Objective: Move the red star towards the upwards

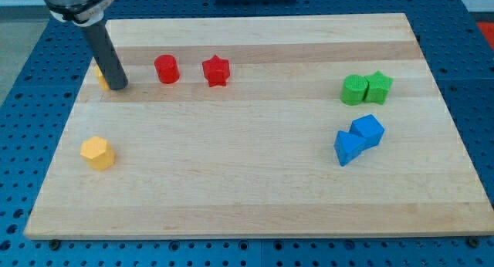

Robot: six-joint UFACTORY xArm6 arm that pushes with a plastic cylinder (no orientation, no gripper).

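One red star (217, 71) sits untouched at the surface's (255, 197) far left; my tip (118, 87), with no pincer, must first swing right and nearer, below it.

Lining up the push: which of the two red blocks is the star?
The red star is the one further toward the view's right, with points. The red cylinder sits between it and my tip.

**Bright, even light, sharp picture**

Light falls evenly from above on the board (255, 143), with a faint sheen on the pale wood near the view's top. Shadows are short and soft, hugging each block's base, as under the red star (216, 71). Focus is crisp throughout; the board's edges look straight, undistorted.
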